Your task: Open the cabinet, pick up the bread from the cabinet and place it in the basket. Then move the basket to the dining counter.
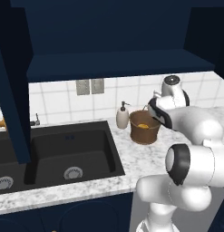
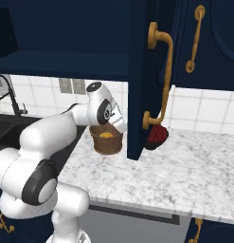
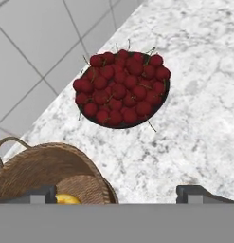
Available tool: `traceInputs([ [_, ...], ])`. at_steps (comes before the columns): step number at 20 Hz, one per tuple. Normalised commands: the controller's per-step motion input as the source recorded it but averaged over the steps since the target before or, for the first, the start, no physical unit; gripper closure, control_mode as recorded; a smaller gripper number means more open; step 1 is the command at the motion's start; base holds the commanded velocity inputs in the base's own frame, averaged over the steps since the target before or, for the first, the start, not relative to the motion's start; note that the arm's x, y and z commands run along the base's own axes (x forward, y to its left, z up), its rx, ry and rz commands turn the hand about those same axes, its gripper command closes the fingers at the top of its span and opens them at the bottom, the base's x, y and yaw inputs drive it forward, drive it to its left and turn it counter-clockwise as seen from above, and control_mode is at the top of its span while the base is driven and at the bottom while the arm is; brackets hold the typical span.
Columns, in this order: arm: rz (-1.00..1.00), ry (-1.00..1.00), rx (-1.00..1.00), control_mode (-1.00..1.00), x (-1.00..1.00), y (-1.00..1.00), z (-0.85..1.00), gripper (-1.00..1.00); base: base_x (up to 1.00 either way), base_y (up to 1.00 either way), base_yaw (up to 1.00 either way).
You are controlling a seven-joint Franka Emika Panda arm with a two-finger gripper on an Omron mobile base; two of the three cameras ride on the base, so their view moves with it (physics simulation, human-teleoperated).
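Note:
The cabinet stands open with its navy shelf bare, and its door with the gold handle swings out over the counter. On the marbled counter beside the sink sits the brown woven basket. The orange-yellow bread lies inside it. My gripper hovers open just above the basket's right rim, holding nothing. The hand view shows its fingertips wide apart. The dining counter is out of view.
A dark bowl of red cherries sits on the counter right of the basket, partly behind the open door. A white soap dispenser stands left of the basket. The black sink lies further left. A tiled wall backs the counter.

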Motion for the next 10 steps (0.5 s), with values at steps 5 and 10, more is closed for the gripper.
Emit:
traceInputs([
  [5,0.11,-0.01,0.12,-1.0,0.03,0.06,-0.32,-1.0,0.0,0.0,0.0],
  [10,0.11,0.0,0.07,-1.0,0.28,0.13,0.0,-1.0,0.0,0.0,0.0],
])
